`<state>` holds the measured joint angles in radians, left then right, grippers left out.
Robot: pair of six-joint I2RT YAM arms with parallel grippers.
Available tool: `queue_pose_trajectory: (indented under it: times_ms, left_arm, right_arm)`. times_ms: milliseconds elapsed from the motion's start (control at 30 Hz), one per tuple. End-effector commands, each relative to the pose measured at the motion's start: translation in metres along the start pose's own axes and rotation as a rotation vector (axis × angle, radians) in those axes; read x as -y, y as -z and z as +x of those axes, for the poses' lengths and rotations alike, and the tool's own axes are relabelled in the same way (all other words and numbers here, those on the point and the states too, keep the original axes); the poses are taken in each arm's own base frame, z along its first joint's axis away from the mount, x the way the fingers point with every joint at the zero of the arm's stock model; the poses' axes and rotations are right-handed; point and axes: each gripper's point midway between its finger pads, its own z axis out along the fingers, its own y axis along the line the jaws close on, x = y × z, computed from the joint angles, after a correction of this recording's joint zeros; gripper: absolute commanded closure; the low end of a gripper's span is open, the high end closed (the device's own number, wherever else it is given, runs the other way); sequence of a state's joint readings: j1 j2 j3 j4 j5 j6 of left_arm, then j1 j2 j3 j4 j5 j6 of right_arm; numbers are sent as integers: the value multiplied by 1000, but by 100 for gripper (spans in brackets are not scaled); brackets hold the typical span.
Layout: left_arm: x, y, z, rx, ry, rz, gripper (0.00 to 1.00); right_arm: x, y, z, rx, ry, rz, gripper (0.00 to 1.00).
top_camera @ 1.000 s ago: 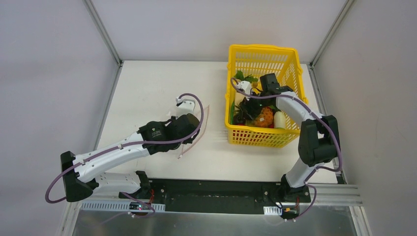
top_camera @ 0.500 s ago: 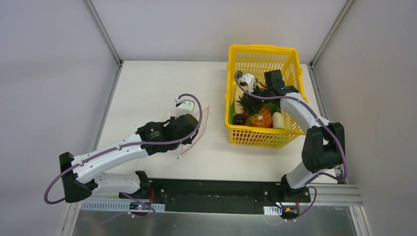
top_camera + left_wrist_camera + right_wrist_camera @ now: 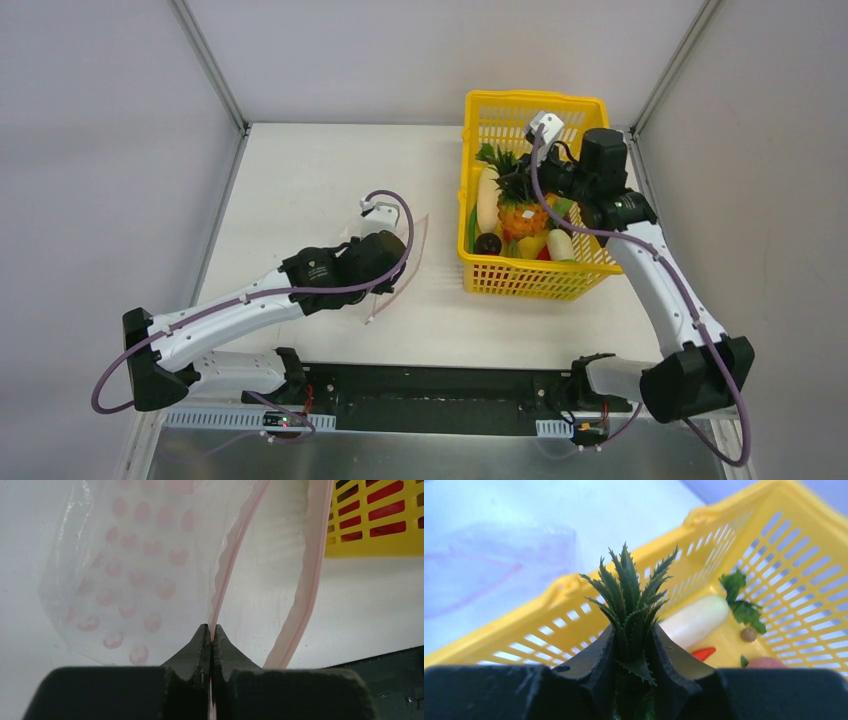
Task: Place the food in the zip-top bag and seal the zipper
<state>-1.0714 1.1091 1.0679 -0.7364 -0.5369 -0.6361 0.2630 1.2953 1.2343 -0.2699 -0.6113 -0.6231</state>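
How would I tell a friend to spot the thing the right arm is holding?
Find the yellow basket on the right side of the table. Among the toy food there is a pineapple, pinched by its leaves between the right arm's fingers. It alone has an orange, bumpy body under a spiky green crown; the white radish beside it is smooth.

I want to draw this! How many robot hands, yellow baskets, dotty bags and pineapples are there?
Robot hands: 2 (left hand, right hand)
Yellow basket: 1
Dotty bag: 1
Pineapple: 1
Total: 5
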Motion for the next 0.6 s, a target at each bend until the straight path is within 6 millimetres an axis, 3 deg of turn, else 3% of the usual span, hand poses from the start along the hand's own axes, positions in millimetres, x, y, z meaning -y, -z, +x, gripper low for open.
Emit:
queue_pose_trajectory:
  times_ms: [0,333,567]
  left_arm:
    - [13,4,-14,13,13,50,100]
    - [19,5,-17,19,29,86,100]
    - [26,11,-23,21,49,124,100]
  right_arm:
    - [-11,18,-51,228,-106,15,100]
    - [-40,75,-113,597,-237,24,100]
    - [-82,103,-152,763,-333,-161,100]
